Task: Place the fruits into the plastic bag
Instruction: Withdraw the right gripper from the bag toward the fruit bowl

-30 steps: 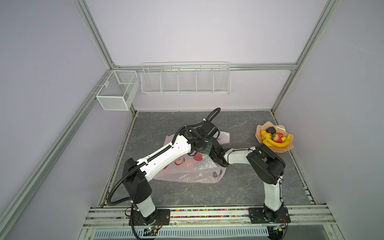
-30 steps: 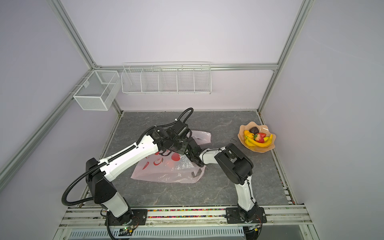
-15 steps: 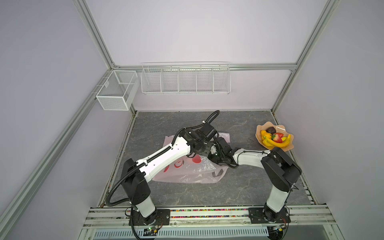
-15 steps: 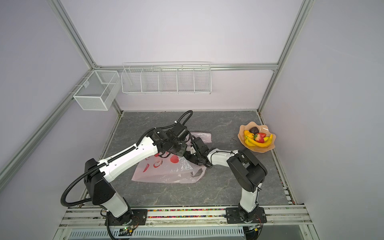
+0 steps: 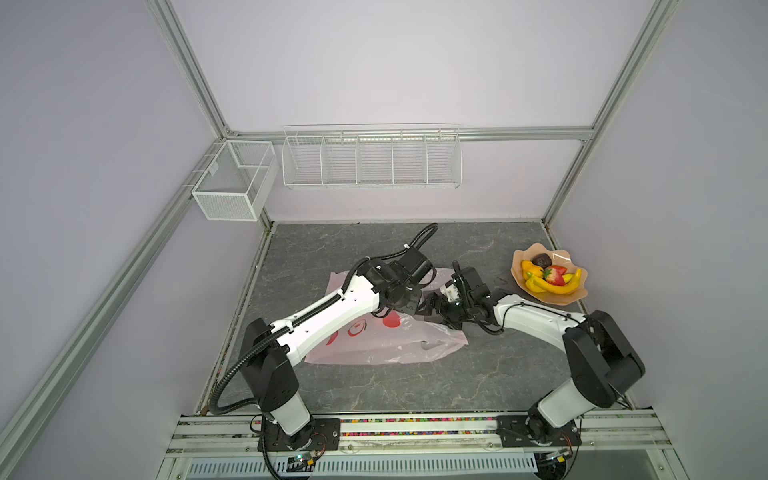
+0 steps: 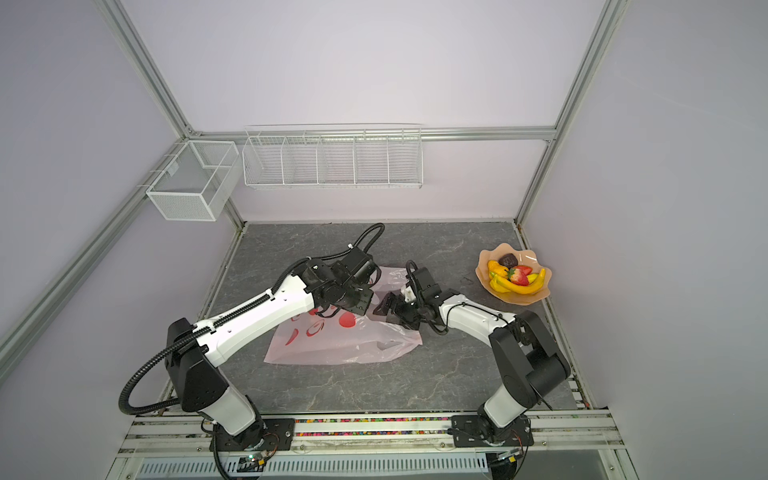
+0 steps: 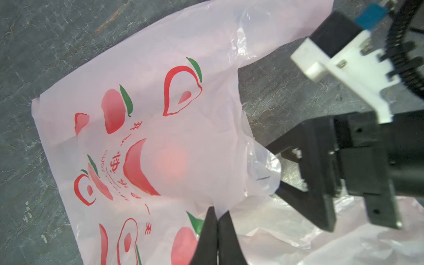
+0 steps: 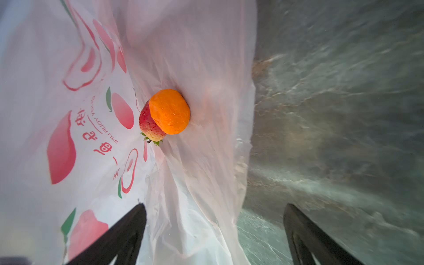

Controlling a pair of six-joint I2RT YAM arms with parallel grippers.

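The bag (image 5: pixel 374 345) lies in the middle of the counter (image 5: pixel 374 386), with its mouth toward the right. It is thin, soft film and very light; I judge it will slide and collapse if nothing holds it. The left gripper (image 7: pixel 218 214) is closed tight on the upper layer at the mouth edge, and this lifts the film like a small tent. The rim or a handle is the good place to take it, not the printed middle, where the fingers would pinch both layers together. The right gripper (image 8: pixel 214 206) stands wide and holds nothing; it is at the mouth, one finger before the film, the other over bare counter.

Inside the bag, an orange (image 8: pixel 169 111) rests touching a red fruit (image 8: pixel 149 125); both lie deep in a fold of the film. The other fruits (image 5: pixel 548 276) sit on the plate (image 5: pixel 557 300) at the far right, well apart from the bag: a banana (image 5: pixel 552 287), a strawberry (image 5: pixel 555 274), a dark round one (image 5: pixel 542 260) and yellow pieces.

These fruits look small, light and firm, with smooth skin. The round ones may roll or slip from the fingers, so I would take them from above, across the widest part. The banana is curved and lies partly under others; its middle seems the best hold. The film may tear if pulled hard; a gentle lift is enough.
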